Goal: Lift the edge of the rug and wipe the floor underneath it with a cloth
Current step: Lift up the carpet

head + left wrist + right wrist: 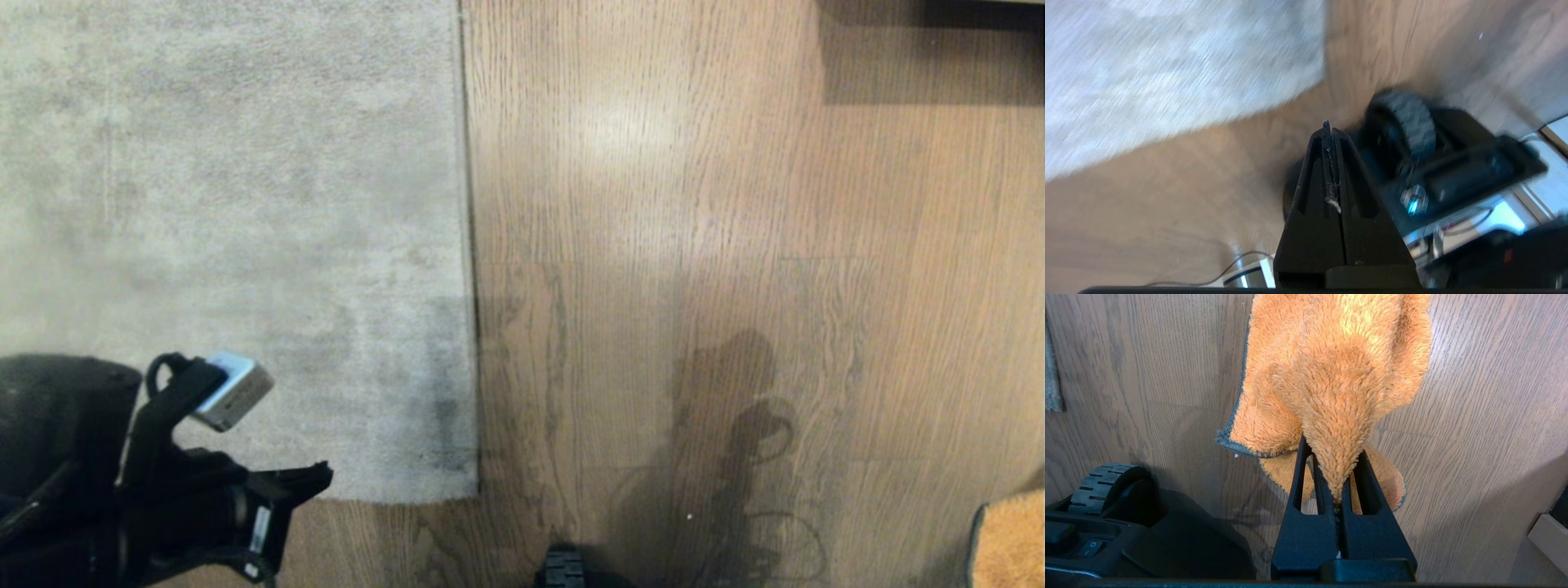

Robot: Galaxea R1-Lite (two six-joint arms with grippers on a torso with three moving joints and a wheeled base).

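Holding the cloth (pixel 1331 375) ready, I have the right gripper (pixel 1337 486) pinching a bunched fold of it, so the rest hangs free over the floor (pixel 694 245) and can be dragged flat once there is bare wood to wipe. In the head view only an orange corner of it shows at the lower right edge of the picture, well apart from the rug.

The rug edge (pixel 467 245) lies flat, running straight away from me, with its near corner close to the robot's base. The left gripper (pixel 1331 134) sits low over the rug's near left part, fingers pressed together on nothing but a wisp of lint. I judge it is heading for that corner and must spread its fingers before it can take the border.

Much is hard to read. The left wrist view is smeared, so I cannot place the fingertips against the rug. A front wheel (pixel 1106 484) blocks part of the floor. The right arm itself is out of the head view.
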